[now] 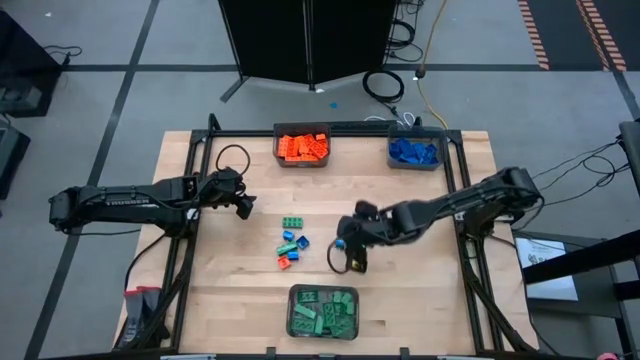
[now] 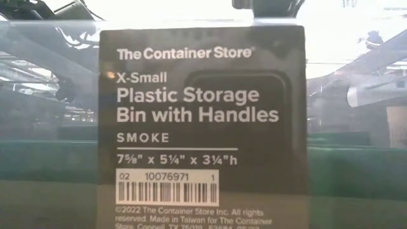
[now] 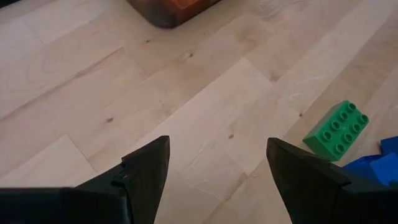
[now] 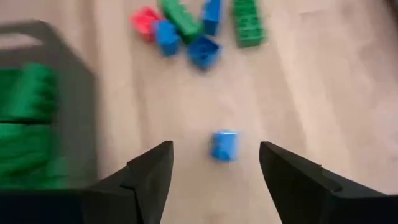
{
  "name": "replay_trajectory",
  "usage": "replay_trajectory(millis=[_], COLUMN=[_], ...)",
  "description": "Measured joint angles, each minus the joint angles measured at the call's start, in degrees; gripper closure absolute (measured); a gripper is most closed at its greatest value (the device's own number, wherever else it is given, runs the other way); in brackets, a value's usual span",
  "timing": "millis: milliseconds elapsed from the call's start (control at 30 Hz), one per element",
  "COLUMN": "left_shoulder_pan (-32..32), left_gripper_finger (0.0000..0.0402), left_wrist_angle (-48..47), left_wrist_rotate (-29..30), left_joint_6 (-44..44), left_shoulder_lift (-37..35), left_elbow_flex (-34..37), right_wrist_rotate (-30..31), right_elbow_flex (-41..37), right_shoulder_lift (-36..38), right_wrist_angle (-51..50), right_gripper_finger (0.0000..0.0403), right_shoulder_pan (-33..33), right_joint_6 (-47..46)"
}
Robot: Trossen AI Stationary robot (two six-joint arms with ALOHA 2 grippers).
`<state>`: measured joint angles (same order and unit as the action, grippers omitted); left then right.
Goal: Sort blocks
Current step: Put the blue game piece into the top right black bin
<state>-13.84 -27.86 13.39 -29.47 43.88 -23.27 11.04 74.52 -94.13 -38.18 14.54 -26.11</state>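
Note:
Loose blocks in green, blue and orange lie in a small heap at the table's middle, with a green block just beyond it. My right gripper hangs open to the right of the heap, above the table. A single blue block shows ahead of its fingers, apart from both. My left gripper waits open above the table left of the heap, with a green block and a blue one to one side of it.
An orange-filled bin and a blue-filled bin stand at the far edge. A green-filled bin stands at the near edge, and its label fills the low view. Bare wood lies between heap and bins.

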Motion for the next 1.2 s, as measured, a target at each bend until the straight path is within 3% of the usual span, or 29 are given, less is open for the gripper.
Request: replay_trajectory(millis=[200,400,533,900,1200], left_shoulder_pan=[-0.01,-0.01,-0.01,-0.01,-0.01], left_gripper_finger=[0.0132,0.0132,0.0132,0.0132,0.0132], left_wrist_angle=[-0.14,-0.15,-0.13,-0.13,-0.19], left_wrist_rotate=[0.02,0.02,0.04,0.06,0.06], left_joint_6=[-0.08,-0.09,0.16,0.26,0.21], left_shoulder_lift=[0.0,0.0,0.0,-0.02,-0.01], left_elbow_flex=[0.0,0.0,0.0,0.0,0.0], right_wrist_rotate=[0.3,-5.3,-5.44,-11.6,-11.89], right_elbow_flex=[-0.01,-0.02,-0.02,0.04,0.22], right_shoulder_lift=[-2.49,-6.65,-9.82,-18.11,-21.44], right_wrist_angle=[0.19,2.14,2.63,5.57,4.92], right_gripper_finger=[0.0171,0.017,0.017,0.017,0.0188], right_shoulder_pan=[-5.02,-8.05,-8.67,-10.41,-10.46], right_joint_6=[7.09,8.57,10.2,10.05,7.78])
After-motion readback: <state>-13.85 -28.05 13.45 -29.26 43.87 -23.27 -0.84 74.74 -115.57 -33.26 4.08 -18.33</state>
